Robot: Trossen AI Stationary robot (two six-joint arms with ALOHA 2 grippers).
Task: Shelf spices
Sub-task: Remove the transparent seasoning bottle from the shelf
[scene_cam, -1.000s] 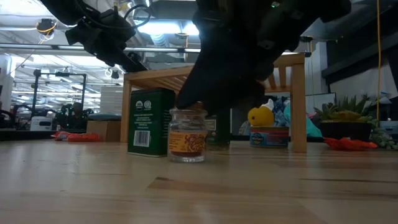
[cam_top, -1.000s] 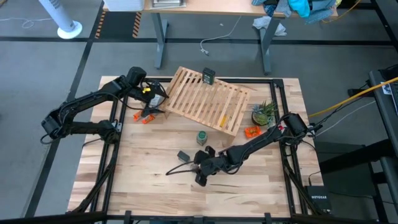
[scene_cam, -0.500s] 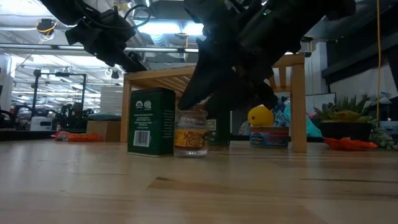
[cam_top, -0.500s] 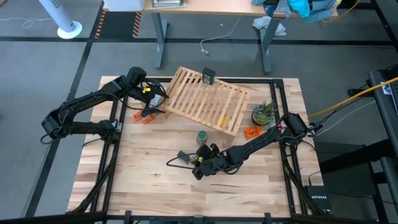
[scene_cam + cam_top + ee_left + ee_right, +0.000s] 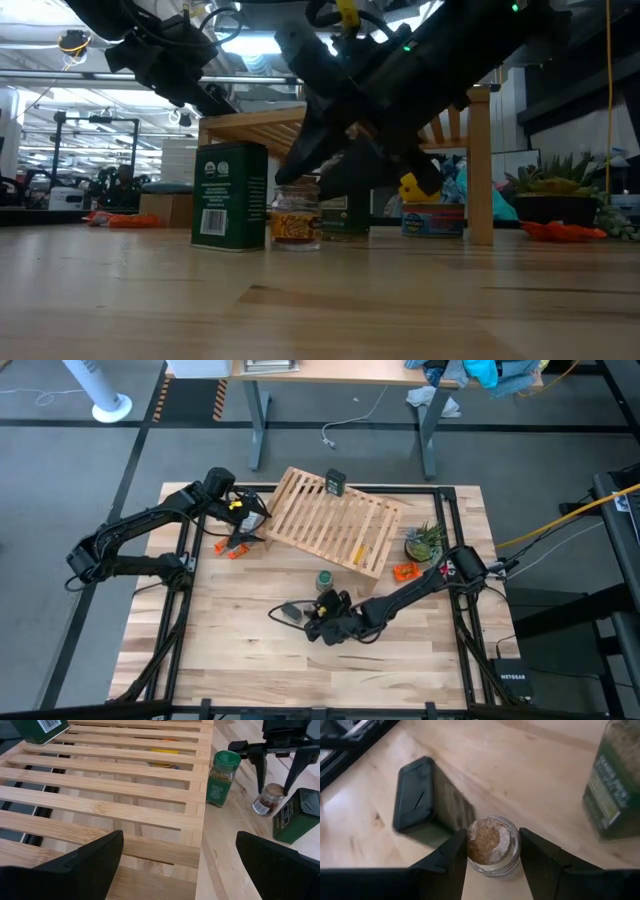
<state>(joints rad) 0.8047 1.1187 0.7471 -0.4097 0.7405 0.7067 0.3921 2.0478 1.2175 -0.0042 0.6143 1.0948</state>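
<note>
Hiding the clear glass jar (image 5: 295,215) top: right fingers (image 5: 451,852) clamped around it.

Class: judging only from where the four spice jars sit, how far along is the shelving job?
Done: one dark tin sits on the shelf. In hand: the right gripper grips the small glass jar. Left: the green round jar and second dark tin stand on the table.

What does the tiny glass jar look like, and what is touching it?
The tiny glass jar is clear and round with a cork-like top, and holds orange-brown spice. It stands upright on the wooden tabletop, beside a dark squarish tin. The right gripper has a dark finger on each side of it, closed against the glass.
</note>
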